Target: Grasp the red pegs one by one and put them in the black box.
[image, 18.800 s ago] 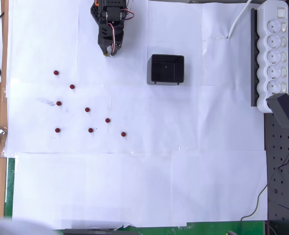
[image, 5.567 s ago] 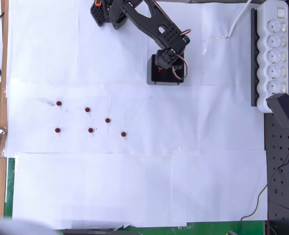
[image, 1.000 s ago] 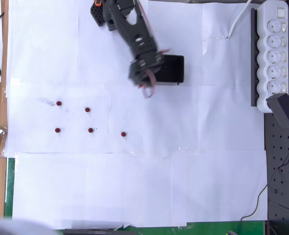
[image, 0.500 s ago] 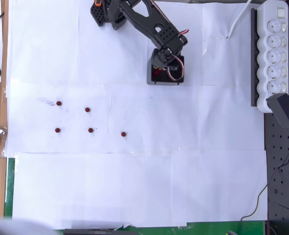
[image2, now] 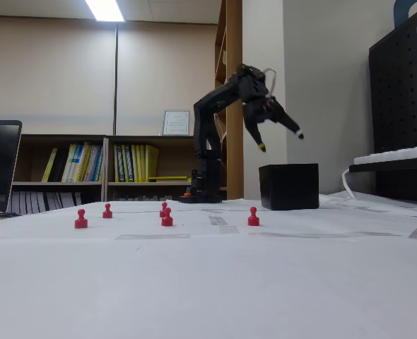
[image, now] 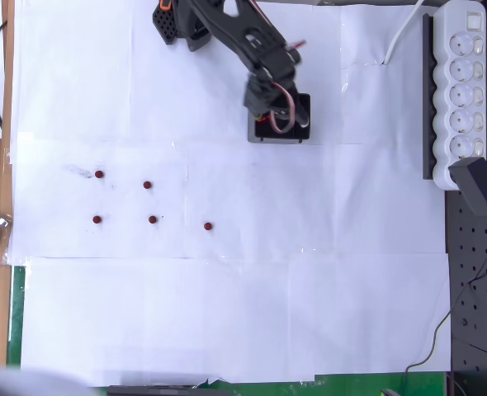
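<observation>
Several small red pegs lie on the white paper left of centre, among them one, another and the rightmost. In the fixed view they stand upright, the rightmost peg nearest the box. The black box sits at the top centre, partly covered by the black arm. My gripper hangs over the box. The fixed view shows the gripper open, well above the black box, with nothing between its fingers. The box's inside is hidden.
A white power strip and a black pegboard line the right edge. The arm's base stands at the top. The table's wooden edge runs down the left. A laptop stands at the far left.
Earlier the arm was left of the box; it swung right over the box and has since shifted slightly left. The pegs on the paper have not moved.
</observation>
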You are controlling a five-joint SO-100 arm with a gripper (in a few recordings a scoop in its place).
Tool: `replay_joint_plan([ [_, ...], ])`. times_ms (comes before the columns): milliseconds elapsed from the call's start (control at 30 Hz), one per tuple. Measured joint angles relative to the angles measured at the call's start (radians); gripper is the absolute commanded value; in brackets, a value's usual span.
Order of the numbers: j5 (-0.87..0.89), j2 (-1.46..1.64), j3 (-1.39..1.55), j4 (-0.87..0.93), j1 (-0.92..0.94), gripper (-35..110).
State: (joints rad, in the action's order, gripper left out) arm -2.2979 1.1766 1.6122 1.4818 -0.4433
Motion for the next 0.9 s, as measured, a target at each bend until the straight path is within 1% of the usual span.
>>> replay_joint_plan([
  [67,0.060,-0.029,-0.120,-0.067,0.089,12],
  [200,0.239,-0.066,-0.408,-0.239,0.239,13],
  [333,0.400,-0.080,-0.643,-0.492,0.387,13],
  [467,0.529,-0.072,-0.828,-0.784,0.460,12],
  [600,0.578,-0.051,-0.928,-1.086,0.529,12],
  [667,0.583,-0.012,-0.937,-1.193,0.541,12],
  [900,0.601,0.156,-0.937,-1.394,0.592,12],
])
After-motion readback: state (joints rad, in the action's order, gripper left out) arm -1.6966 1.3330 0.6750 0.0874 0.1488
